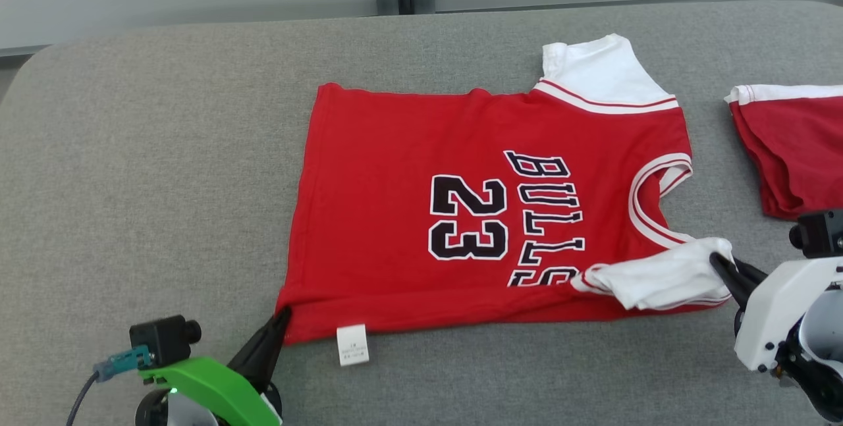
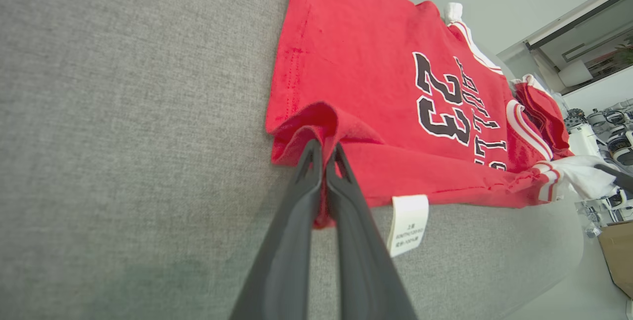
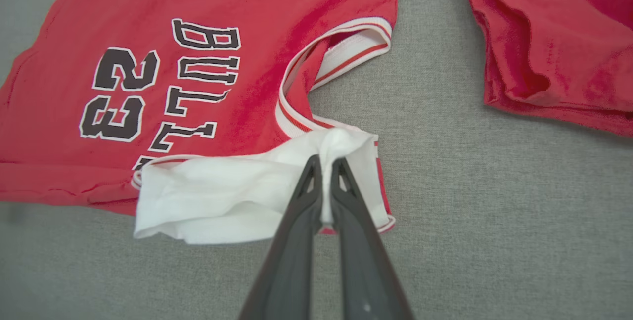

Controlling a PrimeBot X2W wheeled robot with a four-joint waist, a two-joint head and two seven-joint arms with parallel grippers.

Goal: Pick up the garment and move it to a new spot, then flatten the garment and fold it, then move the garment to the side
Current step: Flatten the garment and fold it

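Left gripper (image 1: 283, 314) sits at the near-left corner of the garment (image 1: 408, 215), fingers closed together and clamped on the hem. In the left wrist view the red cloth bunches into a small raised fold over the fingertips, and a strip of it shows between the two fingers. The garment, a red jersey with white short sleeves, lies spread face up and mostly flat on the grey padded surface (image 1: 151, 149), hem toward the left, neck toward the right. White care label (image 1: 352, 345) sticks out from the garment's near edge, just right of the clamped corner, and lies on the surface. Black white-edged print, "23" with "BULLS" to its right, sits around the garment's middle and reads sideways in the head view. Far sleeve (image 1: 599, 74) lies flat beyond the garment's far-right corner. Near sleeve (image 1: 658, 274) is folded and rumpled over the garment's near-right corner. Right gripper (image 1: 714, 258) is at the right end of that near sleeve, fingers closed together and pinching the white cloth; the right wrist view shows a ridge of it squeezed between them. Second red piece (image 1: 797, 149), white-trimmed and folded, lies right of the garment and apart from it, with grey surface showing between
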